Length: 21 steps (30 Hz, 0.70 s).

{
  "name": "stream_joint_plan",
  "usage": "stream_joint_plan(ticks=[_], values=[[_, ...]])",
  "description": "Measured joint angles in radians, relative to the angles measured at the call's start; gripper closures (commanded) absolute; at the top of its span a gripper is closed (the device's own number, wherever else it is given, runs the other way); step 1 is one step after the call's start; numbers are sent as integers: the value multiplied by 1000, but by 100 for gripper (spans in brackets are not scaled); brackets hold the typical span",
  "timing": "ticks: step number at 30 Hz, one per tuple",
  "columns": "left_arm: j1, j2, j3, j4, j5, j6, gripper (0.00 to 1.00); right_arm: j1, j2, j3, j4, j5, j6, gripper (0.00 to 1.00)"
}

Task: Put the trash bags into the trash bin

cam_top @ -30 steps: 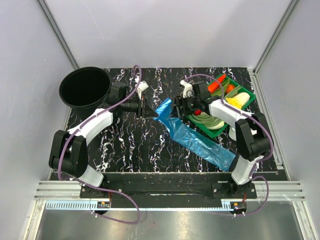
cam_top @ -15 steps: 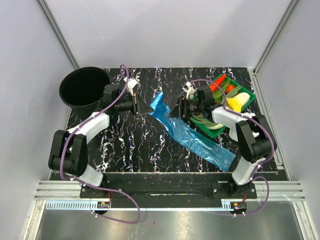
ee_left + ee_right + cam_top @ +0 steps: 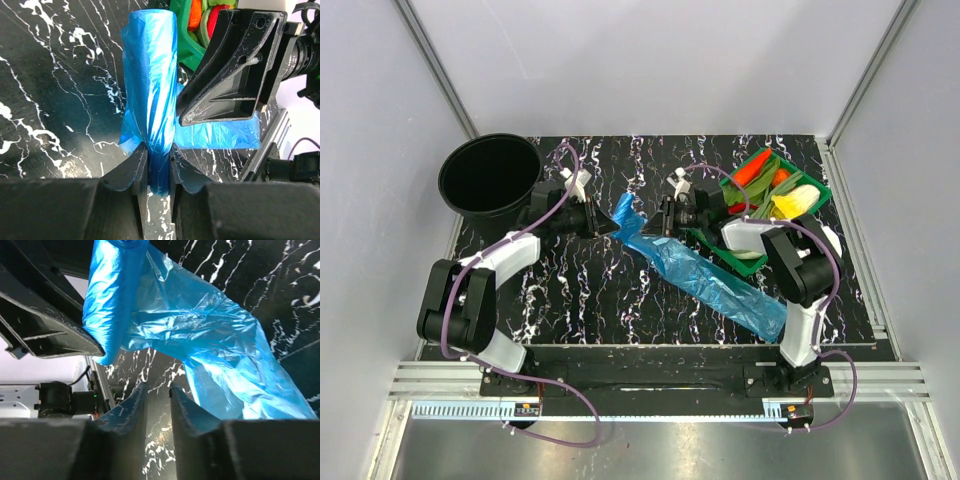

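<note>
and here's the left claw, clamped tight on a gathered end of the blue bag, the film pinched right between its fingers near the middle of the table. the right claw faces it from just beside, fingers a narrow gap apart with bare table showing between them. nothing is in there, and the bag hangs just past its tips. the rest of the bag trails in a long strip toward the near right corner, lying on the table and passing just beside the green tray of vegetables, which sits by the far right corner. the bin stands upright at the far left corner, mouth open, well apart from the bag, with the left arm's wrist just beside its wall. room to move: bare table along the near edge and across the near left. it's tight in the centre, where both claws crowd together, and the tray hems in the right arm.
</note>
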State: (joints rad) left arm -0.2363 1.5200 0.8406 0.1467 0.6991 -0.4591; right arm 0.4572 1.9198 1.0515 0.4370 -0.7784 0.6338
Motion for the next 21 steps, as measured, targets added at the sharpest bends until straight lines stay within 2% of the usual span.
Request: stream_joint_plan(ticks=[3,6,15,21], values=[[0,0,0,-11,-25,18,100,25,34,19,29,2,2,70],[0,1,0,-25,-41,30,100,53,69,56,-13,35,-27,62],[0,15,0,-35,-79,45,100,92,120,153,-88,116,-97,84],[0,42,-2,-48,-85,52,100,92,170,183,-95,124,-123,93]])
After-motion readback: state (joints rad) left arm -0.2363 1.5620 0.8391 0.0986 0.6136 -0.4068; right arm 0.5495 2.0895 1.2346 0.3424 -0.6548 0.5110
